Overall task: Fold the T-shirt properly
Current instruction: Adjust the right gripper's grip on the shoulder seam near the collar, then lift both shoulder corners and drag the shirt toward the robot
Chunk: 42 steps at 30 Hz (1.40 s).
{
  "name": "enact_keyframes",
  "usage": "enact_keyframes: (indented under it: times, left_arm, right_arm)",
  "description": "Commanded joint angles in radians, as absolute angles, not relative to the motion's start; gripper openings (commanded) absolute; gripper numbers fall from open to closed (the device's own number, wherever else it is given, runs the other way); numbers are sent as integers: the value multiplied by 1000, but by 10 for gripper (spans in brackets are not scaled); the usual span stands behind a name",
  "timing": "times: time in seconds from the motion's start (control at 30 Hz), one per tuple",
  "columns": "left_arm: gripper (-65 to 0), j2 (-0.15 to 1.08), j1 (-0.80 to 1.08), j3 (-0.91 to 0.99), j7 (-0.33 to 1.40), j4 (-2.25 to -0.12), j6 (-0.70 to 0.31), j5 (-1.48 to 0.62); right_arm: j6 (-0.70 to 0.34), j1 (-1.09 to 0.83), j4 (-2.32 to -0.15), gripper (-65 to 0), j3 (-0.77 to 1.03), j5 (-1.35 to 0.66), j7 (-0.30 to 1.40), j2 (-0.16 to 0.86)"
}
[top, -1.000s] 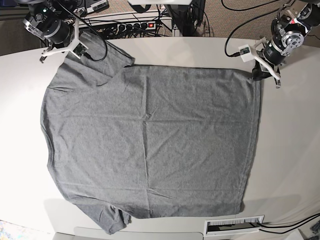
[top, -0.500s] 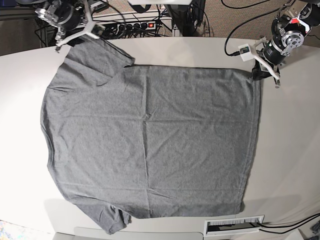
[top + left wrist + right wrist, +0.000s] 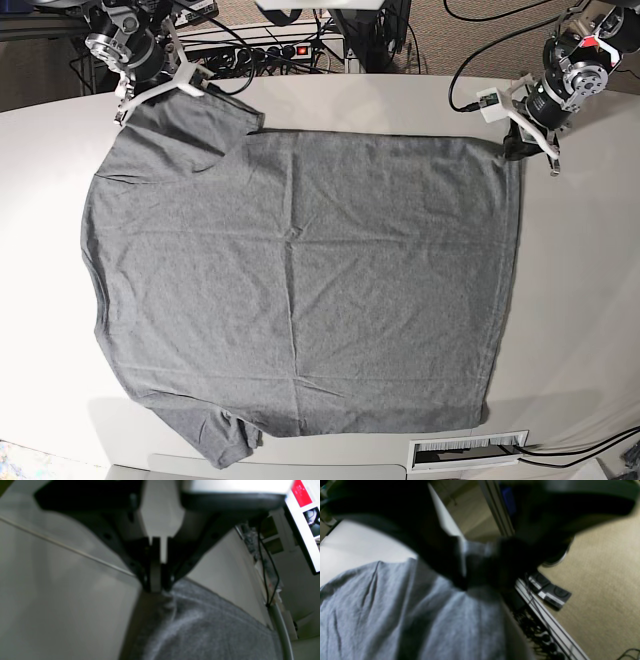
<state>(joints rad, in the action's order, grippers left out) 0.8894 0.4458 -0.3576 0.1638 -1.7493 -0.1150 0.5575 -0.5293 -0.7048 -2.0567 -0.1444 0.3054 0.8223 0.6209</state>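
Here the T-shirt (image 3: 300, 270) lies spread flat on the white table (image 3: 580, 300), unfolded, one sleeve toward the far left corner and the other at the near edge, the hem along the right side in the base view. The left gripper (image 3: 518, 148) sits at the far hem corner; its wrist view shows the jaws closed on a pinch of the grey cloth (image 3: 160, 590), the fabric rising slightly into them. The right gripper (image 3: 160, 88) stands at the far sleeve; its wrist view is blurred, and though dark fingers appear to meet over the sleeve edge (image 3: 475, 580), whether they have closed on it cannot be told. The step in hand, by judgement, is securing the two far-edge holds to straighten the shirt. The next move calls for a confirmed hold on the sleeve, then both arms drawing the whole shirt together toward the far side of the table to straighten it, then letting go.
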Motion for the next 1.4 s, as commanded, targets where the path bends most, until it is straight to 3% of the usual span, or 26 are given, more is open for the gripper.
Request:
enact_keyframes:
  times: [0.0, 0.2, 0.73, 0.9, 1.2, 1.37]
  left_arm:
    - [-650, 892, 468, -371, 157, -1739, -221, 523]
    - [-650, 893, 469, -371, 158, -1739, -222, 523]
    - [-650, 971, 575, -371, 229, -1740, -216, 612]
    - [-650, 1024, 656, -371, 299, -1740, -105, 668]
    - [-650, 1068, 786, -371, 388, -1756, -12, 805]
    - [-650, 1082, 860, -371, 501, -1783, 112, 950]
  right_arm:
    - [-534, -701, -2045, -629, -143, 267, 841, 629]
    - [-534, -707, -2110, -650, -143, 214, 980, 629]
    - [-534, -920, -2344, -650, -94, 315, 989, 629]
    - [-534, -920, -2344, -650, -17, 268, 987, 629]
    - [-534, -921, -2356, -650, -7, 251, 987, 629]
    - [-533, -918, -2356, -650, 15, 277, 925, 629]
